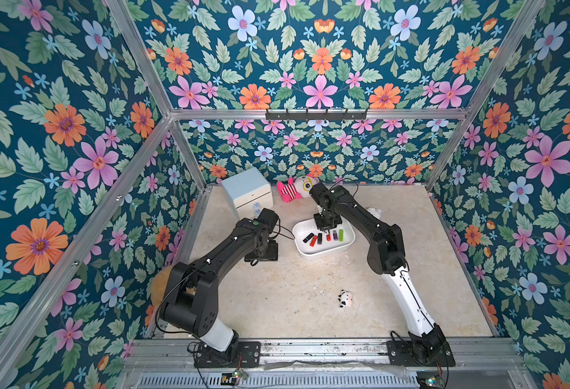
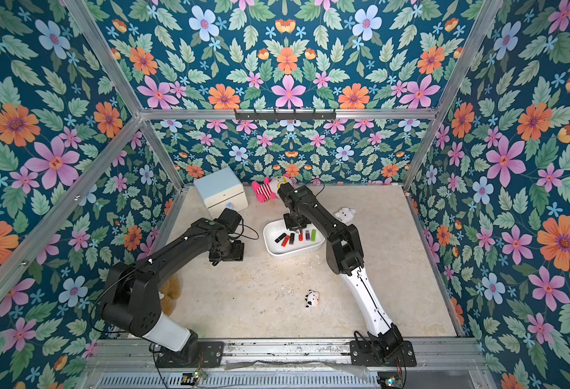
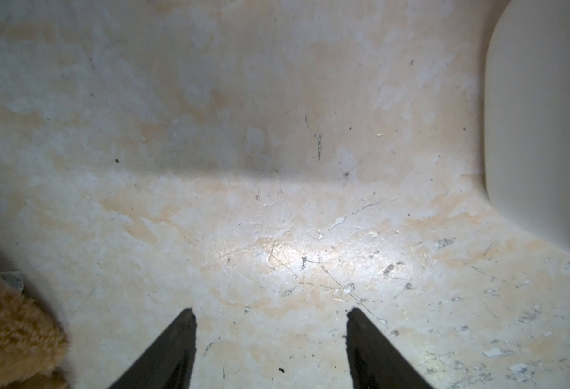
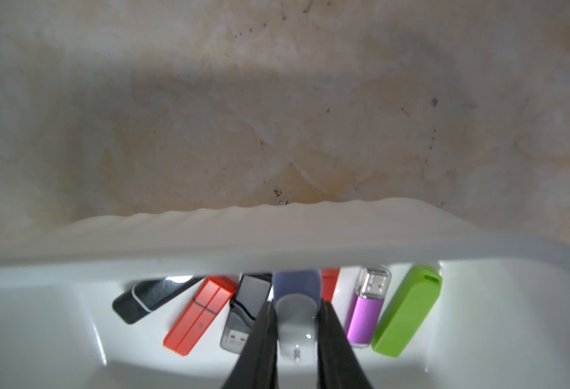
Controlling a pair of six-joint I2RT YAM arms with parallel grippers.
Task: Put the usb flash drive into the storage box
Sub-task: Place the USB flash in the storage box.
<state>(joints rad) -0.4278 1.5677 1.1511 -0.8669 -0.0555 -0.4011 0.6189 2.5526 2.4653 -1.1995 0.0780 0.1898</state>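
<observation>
The table point(image 1: 310, 296) carried everything, and I found no flash drive lying loose on it in either top view. The storage box point(image 1: 324, 252) sat toward the far middle of the table, with my right arm bent over it and pointing down inside.

The left pincer point(image 3: 271, 313) hung released and empty over bare table, just beside the box's outer wall.

The right pincer point(image 4: 296, 304) was clenched on a blue-grey flash drive point(image 4: 296, 286), with its tips inside the box walls. In the right wrist view the drive sat in the middle of a row already lying on the box floor. On one side were a black drive point(image 4: 148, 296), an orange-red drive point(image 4: 199, 313) and a grey drive point(image 4: 243, 313). On the other were a red drive point(image 4: 330, 283), mostly hidden, then a purple drive point(image 4: 366, 313) and a green drive point(image 4: 408, 310).

I could not tell whether the held drive touched the floor or hung just above it.

By my reading the task was nearly finished: six drives were stowed and the seventh had been carried to its place. What remained was to let go of it and lift the arm clear without dragging the neighbouring drives.
</observation>
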